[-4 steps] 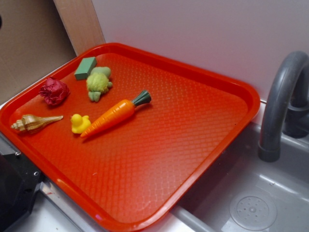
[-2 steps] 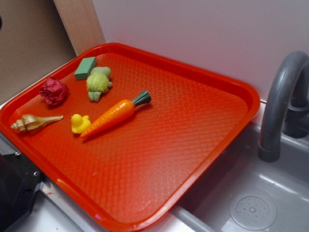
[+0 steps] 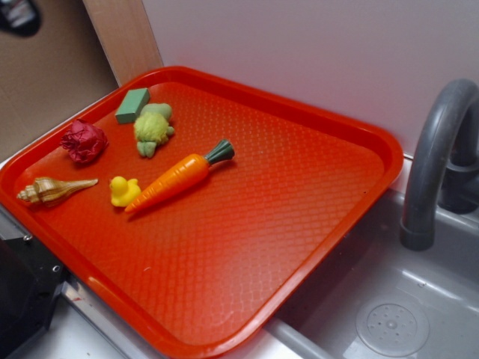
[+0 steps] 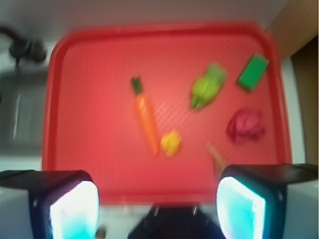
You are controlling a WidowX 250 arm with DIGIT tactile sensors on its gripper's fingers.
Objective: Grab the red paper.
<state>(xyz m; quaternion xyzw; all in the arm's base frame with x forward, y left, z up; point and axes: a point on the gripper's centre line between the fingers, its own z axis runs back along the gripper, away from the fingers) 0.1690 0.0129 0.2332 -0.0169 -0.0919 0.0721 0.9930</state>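
1 red paper [image 3: 84, 141] is seen on the orange-red tray [image 3: 299, 194], near its left rim. Also counted on the tray: 1 green block [image 3: 132, 105], 1 green toy [image 3: 153, 129], 1 duck [image 3: 123, 191], 1 shell [image 3: 51, 190], 1 carrot [image 3: 178, 176]. The gripper [image 4: 158, 209] is held w/ fingers spread wide, above the tray's near edge, nothing pinched.

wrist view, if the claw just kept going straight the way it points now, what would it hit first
Probably bare tray floor, not any object. The open claw looks down from high above the tray's near edge; the yellow duck and carrot lie nearest its centre line, and the red paper sits off to the right. The view is blurred, so depth is uncertain.
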